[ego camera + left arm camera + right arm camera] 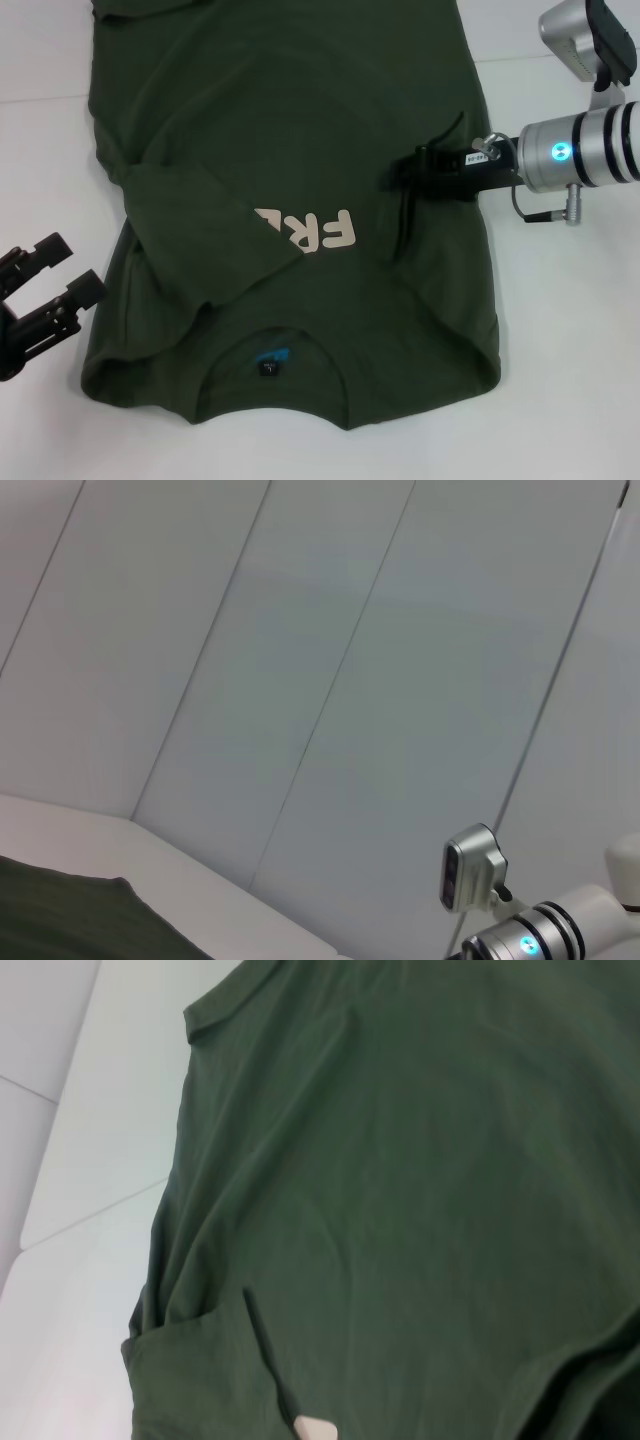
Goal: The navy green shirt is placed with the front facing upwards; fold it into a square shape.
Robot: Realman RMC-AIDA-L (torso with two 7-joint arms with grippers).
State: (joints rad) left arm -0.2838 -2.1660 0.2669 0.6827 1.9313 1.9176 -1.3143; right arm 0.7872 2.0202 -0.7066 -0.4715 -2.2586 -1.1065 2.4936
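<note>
White table [560, 360] carrying the navy green shirt [300, 130], collar toward the robot, left side partly folded.

Shirt lies front up; its left sleeve [210, 235] is folded inward and covers part of the cream chest print [320, 232]. Right gripper [405, 172] sits low over the shirt's right side beside the print; finger state cannot be told. Left gripper [45, 285] hangs above the table, off the shirt on the left, fingers spread and holding nothing.

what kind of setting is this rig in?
Likely a lab test bench, not a home: a plain white table holding only the navy green shirt, and bare white panelled walls behind it.
</note>
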